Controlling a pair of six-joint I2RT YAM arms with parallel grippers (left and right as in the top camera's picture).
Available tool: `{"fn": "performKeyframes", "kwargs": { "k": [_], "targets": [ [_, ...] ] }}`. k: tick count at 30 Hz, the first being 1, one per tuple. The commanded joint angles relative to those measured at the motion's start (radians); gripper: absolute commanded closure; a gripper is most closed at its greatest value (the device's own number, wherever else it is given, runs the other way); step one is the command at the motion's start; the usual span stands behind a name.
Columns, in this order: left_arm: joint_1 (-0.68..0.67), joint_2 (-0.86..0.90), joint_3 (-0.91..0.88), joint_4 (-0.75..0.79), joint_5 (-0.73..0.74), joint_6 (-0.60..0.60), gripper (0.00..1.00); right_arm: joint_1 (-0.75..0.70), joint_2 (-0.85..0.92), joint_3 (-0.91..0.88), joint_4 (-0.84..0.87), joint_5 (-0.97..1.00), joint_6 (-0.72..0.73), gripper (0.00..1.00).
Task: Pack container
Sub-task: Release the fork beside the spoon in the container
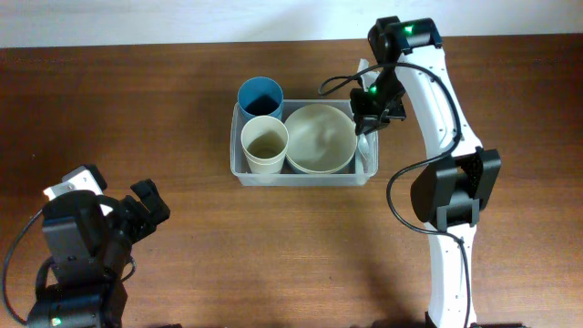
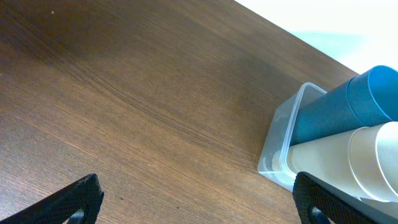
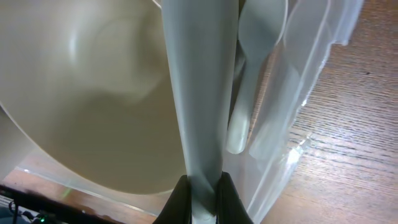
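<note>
Dark wood bench [image 1: 137, 109], pale wall along the far edge. Nothing loose on the wood in the overhead view.

Container [image 1: 301, 179]: clear bin, sits mid-bench, long side across the view, just in front of the right arm's reach and well apart from the left arm.

Contents so far:
- blue cup [image 1: 260, 96], far left corner, upright
- cream cup [image 1: 264, 144], near left corner, upright, touching or just beside the blue one
- pale bowl [image 1: 320, 138], fills the middle, open side up
- white spoon [image 3: 252, 74], lying in the narrow gap between the bowl and the right wall

Right pincer [image 3: 202, 193]: over the right end of the bin, pinched narrow on the handle of a pale utensil [image 3: 199, 93]. Handle runs away from the camera along the bowl's side, beside the spoon. Working end out of view, so cannot tell fork, knife or spoon. Cannot tell whether its tip touches the bin floor.

Left pincer [image 1: 146, 208]: parked at the near left of the bench, jaws wide, holding nothing. Its wrist view looks across bare wood to the bin's corner and both cups.

Progress, my reading: nearly packed. Cups, bowl and one spoon are in. Held utensil is inside the rim line but not yet released. Left to do: let it go into that gap, lift the right arm clear. No lid seen.
</note>
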Motion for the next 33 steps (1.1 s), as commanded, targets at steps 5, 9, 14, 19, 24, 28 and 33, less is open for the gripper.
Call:
{"fn": "performKeyframes", "kwargs": {
  "k": [5,9,14,19,24,28,33],
  "targets": [
    [0.003,-0.003,-0.006,0.002,0.004,-0.010,0.01,0.005,-0.049,-0.007,-0.005,0.060,0.024,0.87],
    [0.003,-0.003,-0.006,0.002,0.004,-0.010,0.01,0.005,-0.049,-0.007,-0.005,0.069,0.024,0.79],
    [0.003,-0.003,-0.006,0.002,0.004,-0.010,0.01,0.005,-0.049,-0.007,-0.005,0.080,0.024,0.62],
    [0.003,-0.003,-0.006,0.002,0.004,-0.010,0.00,-0.023,-0.063,-0.006,-0.005,0.108,0.023,0.35],
    [0.003,-0.003,-0.006,0.002,0.004,-0.010,0.01,-0.096,-0.176,-0.006,-0.005,0.101,0.024,0.09],
    [0.003,-0.003,-0.006,0.002,0.004,-0.010,0.01,-0.151,-0.310,-0.006,-0.005,0.101,0.024,0.01],
    [0.003,-0.003,-0.006,0.002,0.004,-0.010,0.00,-0.184,-0.485,-0.012,-0.005,0.104,0.021,0.01]
  ]
}}
